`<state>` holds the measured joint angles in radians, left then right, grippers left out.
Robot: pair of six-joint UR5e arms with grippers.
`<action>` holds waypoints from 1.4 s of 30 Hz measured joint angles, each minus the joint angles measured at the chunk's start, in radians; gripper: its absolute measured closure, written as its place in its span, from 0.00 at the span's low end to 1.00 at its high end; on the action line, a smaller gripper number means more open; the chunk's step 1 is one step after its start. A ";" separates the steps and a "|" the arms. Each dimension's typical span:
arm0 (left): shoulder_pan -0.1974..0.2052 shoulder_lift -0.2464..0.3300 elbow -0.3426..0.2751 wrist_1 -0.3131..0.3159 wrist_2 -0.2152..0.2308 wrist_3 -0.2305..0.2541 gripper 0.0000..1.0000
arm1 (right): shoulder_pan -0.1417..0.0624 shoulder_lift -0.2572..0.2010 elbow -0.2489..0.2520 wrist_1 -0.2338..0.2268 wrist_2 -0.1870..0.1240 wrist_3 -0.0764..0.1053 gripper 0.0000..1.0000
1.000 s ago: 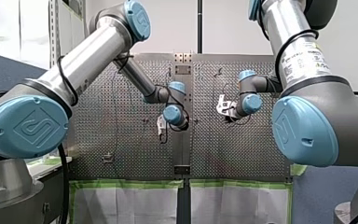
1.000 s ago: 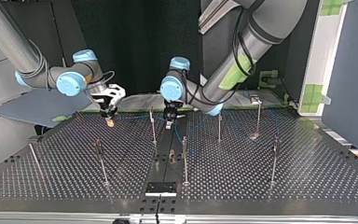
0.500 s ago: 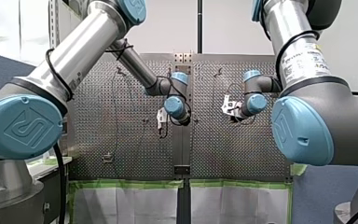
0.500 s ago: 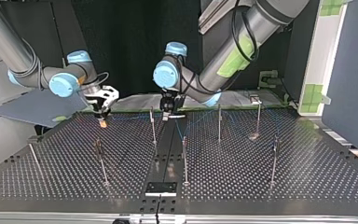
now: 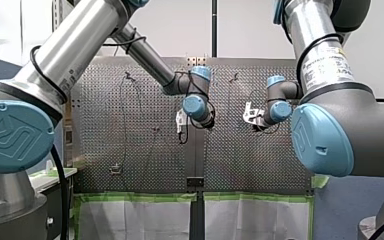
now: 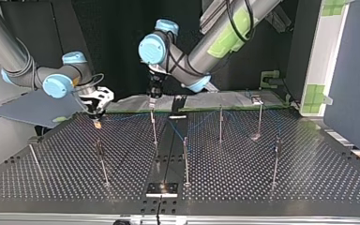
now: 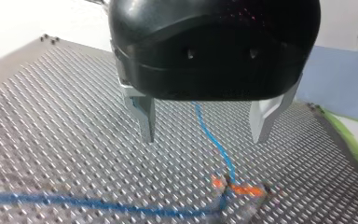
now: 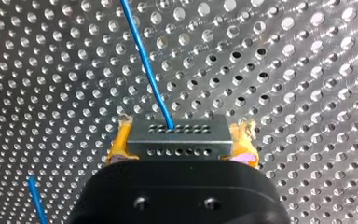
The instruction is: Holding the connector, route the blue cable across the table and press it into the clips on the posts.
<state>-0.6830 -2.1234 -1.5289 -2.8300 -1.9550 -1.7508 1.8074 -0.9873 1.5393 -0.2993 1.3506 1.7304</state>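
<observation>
Left hand [image 7: 204, 137] spread wide; right hand [image 8: 181, 140] clamped.

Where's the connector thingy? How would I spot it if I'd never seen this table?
Start at the perforated table and follow my right arm, at the top view's left, down to its end effector. Clamped between its yellow pads sits the connector: unlike the thin posts nearby, a small grey block with rows of tiny holes and the blue cable coming out.
</observation>
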 joint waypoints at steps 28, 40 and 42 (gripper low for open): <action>-0.140 -0.224 0.237 -0.156 -0.176 -0.041 0.00 | -0.023 0.000 0.000 0.005 -0.048 -0.004 1.00; -0.142 -0.320 0.332 -0.083 -0.264 -0.040 0.00 | -0.025 0.000 0.000 0.003 -0.050 -0.004 1.00; -0.141 -0.333 0.347 -0.073 -0.275 -0.039 0.00 | -0.025 0.000 0.000 0.003 -0.050 -0.004 1.00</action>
<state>-0.8239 -2.4567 -1.1822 -2.9034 -2.2296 -1.7896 1.7824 -0.9873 1.5396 -0.2961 1.3007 1.7260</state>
